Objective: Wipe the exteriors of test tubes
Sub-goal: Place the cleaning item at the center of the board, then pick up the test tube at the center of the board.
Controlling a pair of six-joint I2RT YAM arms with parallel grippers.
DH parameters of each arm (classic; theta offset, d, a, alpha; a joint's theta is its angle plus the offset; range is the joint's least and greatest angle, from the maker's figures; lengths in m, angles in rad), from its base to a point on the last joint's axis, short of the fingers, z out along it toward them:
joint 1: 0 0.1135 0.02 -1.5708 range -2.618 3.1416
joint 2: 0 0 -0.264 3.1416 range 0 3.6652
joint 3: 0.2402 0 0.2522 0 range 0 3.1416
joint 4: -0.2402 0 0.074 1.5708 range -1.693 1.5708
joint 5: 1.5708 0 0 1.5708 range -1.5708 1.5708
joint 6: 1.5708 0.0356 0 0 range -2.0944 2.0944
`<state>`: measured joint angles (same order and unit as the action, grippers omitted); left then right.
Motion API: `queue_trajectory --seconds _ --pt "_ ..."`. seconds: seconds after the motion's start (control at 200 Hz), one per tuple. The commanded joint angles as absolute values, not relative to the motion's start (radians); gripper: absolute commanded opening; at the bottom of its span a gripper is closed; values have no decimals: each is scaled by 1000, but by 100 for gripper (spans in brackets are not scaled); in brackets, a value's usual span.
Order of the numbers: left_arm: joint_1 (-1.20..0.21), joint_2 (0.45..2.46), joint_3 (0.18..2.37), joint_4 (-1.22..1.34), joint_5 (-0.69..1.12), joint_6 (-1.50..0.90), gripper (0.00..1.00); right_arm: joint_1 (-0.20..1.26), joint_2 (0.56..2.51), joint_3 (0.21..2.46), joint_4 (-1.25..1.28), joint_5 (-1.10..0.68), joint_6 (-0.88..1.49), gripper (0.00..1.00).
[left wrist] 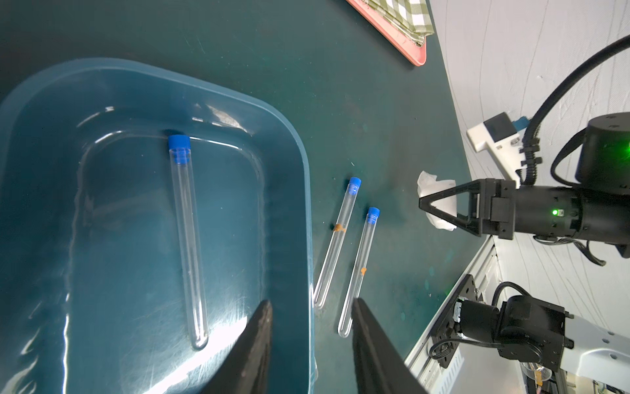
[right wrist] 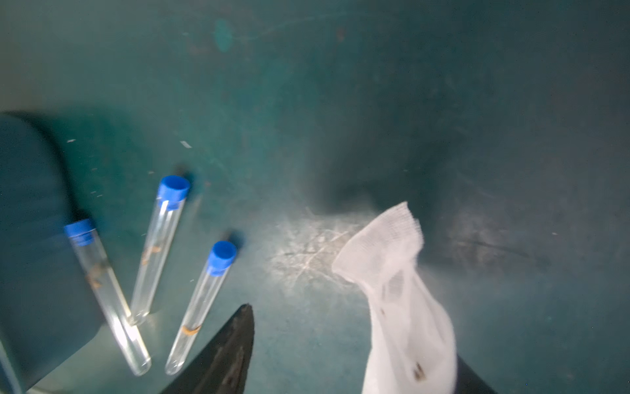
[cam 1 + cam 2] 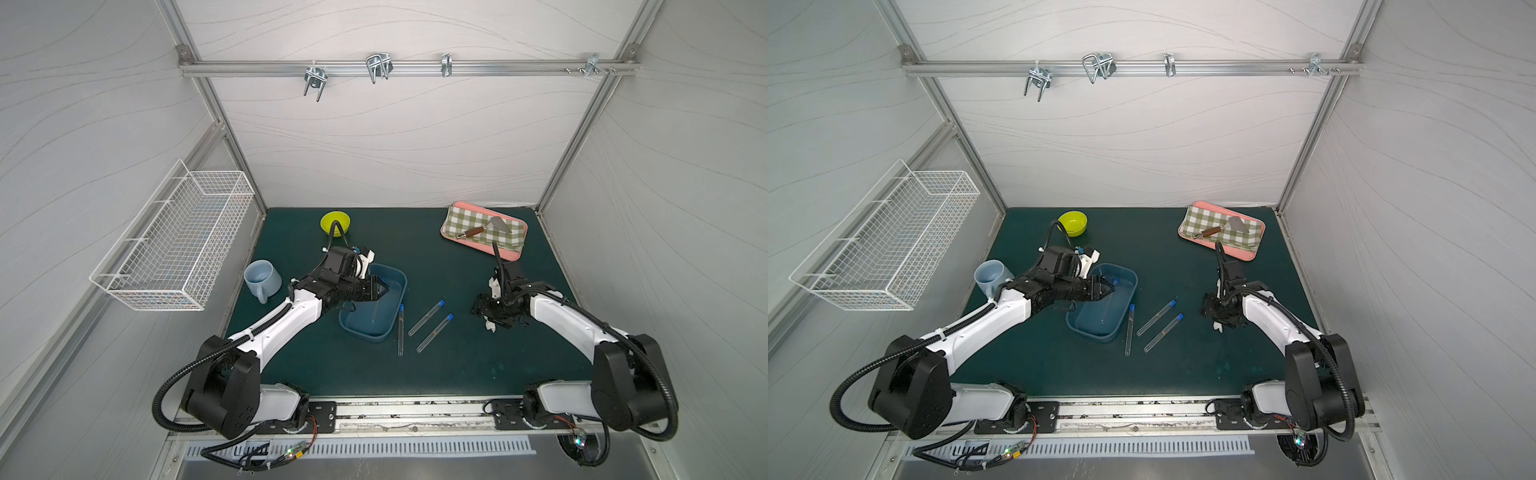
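The tray tube [image 1: 188, 238], a clear test tube with a blue cap, lies flat on the floor of the blue tray [image 1: 305, 204], and no mark shows on its glass. Three more capped tubes lie on the dark green mat [image 3: 457, 365] between that tray and the right arm. The near tube [image 3: 400, 330] runs along the tray's outer wall, just beside it; whether the two touch I cannot tell. The middle tube [image 3: 427, 318] and the outer tube [image 3: 435, 332] lie close together, roughly parallel and not touching, with their caps turned toward the back of the cell. In the wrist views all three carry a small orange-brown smear partway down the glass. The left gripper [image 1: 312, 307] hangs over the tray's edge, its jaws parted with nothing between them. The right gripper [image 2: 312, 303] sits low over the mat near the outer tube. Its jaws are spread wide and released, and a piece of white gauze [image 2: 402, 273] drapes over one finger without being pinched. Toward the back of the mat stand a yellow-green bowl [image 3: 335, 222] and a pale blue mug [image 3: 262, 278]. At the back on the right arm's side, a pink tray [image 3: 509, 254] holds a green checked cloth [image 3: 469, 224] with a small scraper [image 3: 500, 225] lying on it. A white wire basket [image 3: 178, 245] hangs on the side wall.
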<state>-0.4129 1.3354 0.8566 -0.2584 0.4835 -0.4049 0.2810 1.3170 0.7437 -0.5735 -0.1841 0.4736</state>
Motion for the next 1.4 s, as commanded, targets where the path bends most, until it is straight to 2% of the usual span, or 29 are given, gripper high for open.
queue_trajectory --seconds 0.0,0.04,0.115,0.15,0.175,0.245,0.275,0.305,0.33,0.355,0.42,0.525,0.625,0.81,0.845,0.9,0.98,1.261,1.391 --pt "-423 1312 857 -221 493 -420 41 277 1269 727 -533 -407 412 69" --pt "-425 1311 854 -221 492 -422 41 277 1266 726 -540 -387 426 70" --pt "-427 1309 854 -220 492 -425 41 280 1297 771 -689 -123 450 71" --pt "-428 1307 854 -218 491 -425 41 277 1312 780 -720 -57 443 72" --pt "-430 1306 854 -221 489 -425 41 267 1315 779 -719 -70 432 72" --pt "-432 1304 857 -225 489 -423 41 227 1293 738 -632 -263 412 72" --pt "-433 1302 857 -225 488 -423 41 250 1286 758 -679 -148 448 96" --pt "-434 1302 857 -225 486 -423 41 298 1288 791 -748 10 451 99" --pt "-433 1301 858 -225 486 -425 41 328 1296 811 -774 65 441 99" --pt "-434 1300 859 -227 485 -425 41 326 1298 819 -775 33 428 99" --pt "-441 1296 856 -222 485 -428 41 279 1271 774 -670 -178 435 99" --pt "-446 1293 864 -241 483 -422 41 296 1226 780 -685 -95 480 99" --pt "-446 1277 853 -231 482 -429 41 310 1197 803 -692 -120 490 99" --pt "-447 1253 852 -252 472 -425 41 435 1195 871 -709 -68 581 99" --pt "-447 1246 845 -256 472 -426 41 462 1202 879 -706 -48 622 98" --pt "-447 1224 832 -259 468 -426 41 506 1217 889 -702 -16 688 89" --pt "-447 1190 810 -268 456 -426 41 583 1247 906 -700 43 768 81" --pt "-447 1110 756 -307 445 -407 42 703 1418 928 -658 121 961 67" --pt "-447 1069 719 -299 446 -413 42 715 1498 937 -642 141 971 49"
